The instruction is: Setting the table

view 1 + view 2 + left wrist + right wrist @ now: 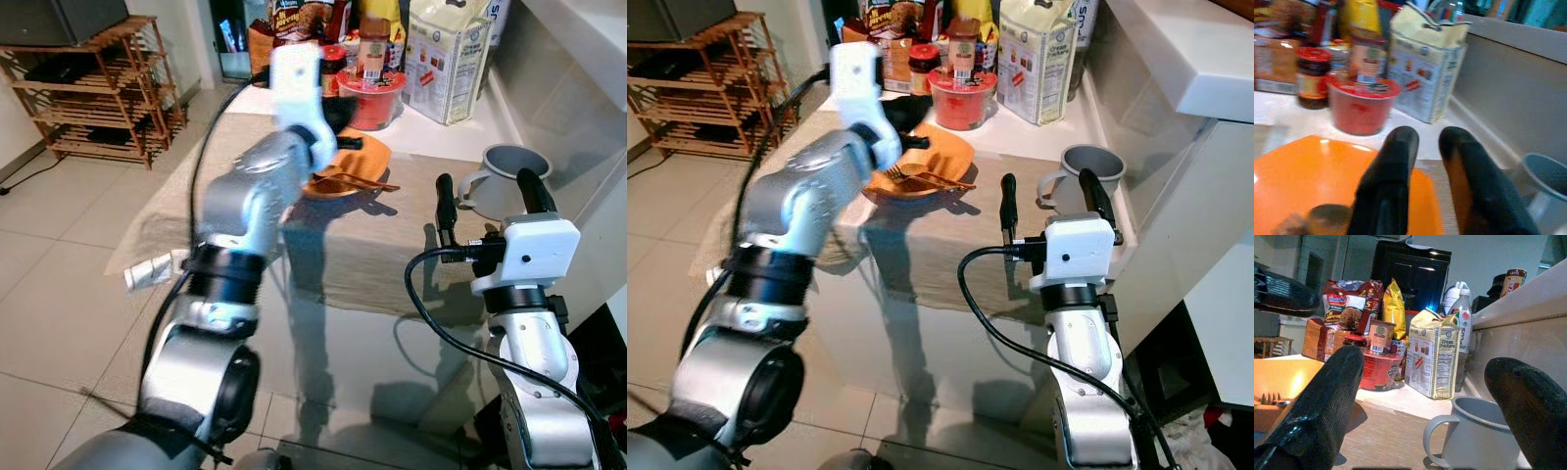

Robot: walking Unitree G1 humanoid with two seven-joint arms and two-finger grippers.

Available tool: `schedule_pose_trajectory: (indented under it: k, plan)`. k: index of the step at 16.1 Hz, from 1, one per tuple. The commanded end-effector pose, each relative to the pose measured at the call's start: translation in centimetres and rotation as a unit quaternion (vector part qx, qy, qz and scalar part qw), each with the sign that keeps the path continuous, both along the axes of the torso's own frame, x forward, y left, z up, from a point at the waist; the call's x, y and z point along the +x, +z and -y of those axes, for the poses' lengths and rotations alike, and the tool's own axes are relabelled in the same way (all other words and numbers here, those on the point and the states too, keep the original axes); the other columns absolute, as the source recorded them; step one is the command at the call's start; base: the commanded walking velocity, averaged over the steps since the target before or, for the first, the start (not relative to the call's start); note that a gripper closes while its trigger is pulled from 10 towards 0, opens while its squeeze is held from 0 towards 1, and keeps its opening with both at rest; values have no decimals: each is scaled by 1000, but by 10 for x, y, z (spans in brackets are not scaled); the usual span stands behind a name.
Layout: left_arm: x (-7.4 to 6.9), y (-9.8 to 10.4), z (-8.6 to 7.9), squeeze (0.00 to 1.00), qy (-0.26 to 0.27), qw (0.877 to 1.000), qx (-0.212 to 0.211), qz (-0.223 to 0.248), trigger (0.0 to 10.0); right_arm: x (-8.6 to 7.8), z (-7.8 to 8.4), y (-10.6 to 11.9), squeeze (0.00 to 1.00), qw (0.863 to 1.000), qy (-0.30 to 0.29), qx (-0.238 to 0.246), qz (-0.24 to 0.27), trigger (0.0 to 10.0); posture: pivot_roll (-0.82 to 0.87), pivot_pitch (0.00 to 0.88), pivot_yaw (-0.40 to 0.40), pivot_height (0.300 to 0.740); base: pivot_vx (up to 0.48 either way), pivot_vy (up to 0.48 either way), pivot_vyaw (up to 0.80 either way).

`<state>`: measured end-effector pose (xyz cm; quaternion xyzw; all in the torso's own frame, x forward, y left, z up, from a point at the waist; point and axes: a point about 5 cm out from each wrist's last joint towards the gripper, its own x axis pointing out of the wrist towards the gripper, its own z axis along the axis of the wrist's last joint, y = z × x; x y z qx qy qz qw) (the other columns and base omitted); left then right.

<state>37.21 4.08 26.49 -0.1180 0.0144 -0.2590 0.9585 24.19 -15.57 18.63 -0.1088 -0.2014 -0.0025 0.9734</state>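
Orange plate [926, 162], one grey mug [1083, 176], one red tub [962, 98]

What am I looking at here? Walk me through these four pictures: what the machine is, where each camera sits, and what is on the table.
This is a humanoid robot with two silver arms, each ending in a two-fingered black tool. Two pictures come from cameras in its head, looking down; the other two from a camera on each wrist.

The left tool hovers over the orange plastic plate, which holds a bronze-coloured fork. Its fingers are close together and hold nothing.

The right tool is open, reaching toward the grey metal mug, not touching it.

Both sit on a beige cloth table runner. Behind stand a red lidded tub and a cream cracker bag.
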Motion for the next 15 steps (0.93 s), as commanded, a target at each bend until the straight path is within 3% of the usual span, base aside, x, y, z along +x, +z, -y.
schedule_pose_trajectory:
  k: [1,2,7,8,9,11,15]
  plan:
    - [1,3,4,1000,-8,1000,-6,-2,10000,-2,1,1,0,1000,-1,-9,-2,10000,-82,0,29,718,0,0,0]
    - [1,3,7,1000,1,1000,-22,-16,10000,-4,3,0,0,1000,-3,-14,-6,10000,-88,0,27,718,0,0,0]
    - [3,-1,8,1000,15,999,-6,-36,10000,-6,5,0,0,1000,-3,-21,-12,10000,-102,0,27,718,0,0,0]
    - [3,-7,7,1000,18,999,1,-50,10000,-7,7,-3,0,1000,-6,-23,-18,10000,-101,0,24,718,0,0,0]
    - [4,-27,0,1000,35,993,5,-109,10000,-8,8,-6,0,999,-9,-24,-25,10000,-99,0,22,718,0,0,0]
    - [2,-37,-5,1000,36,989,4,-142,10000,-9,8,-6,0,999,-8,-24,-28,10000,-92,0,24,718,0,0,0]
    - [2,-31,-9,1000,26,981,-19,-189,10000,-12,0,-14,0,999,-3,-12,-41,10000,-61,0,38,718,0,0,0]
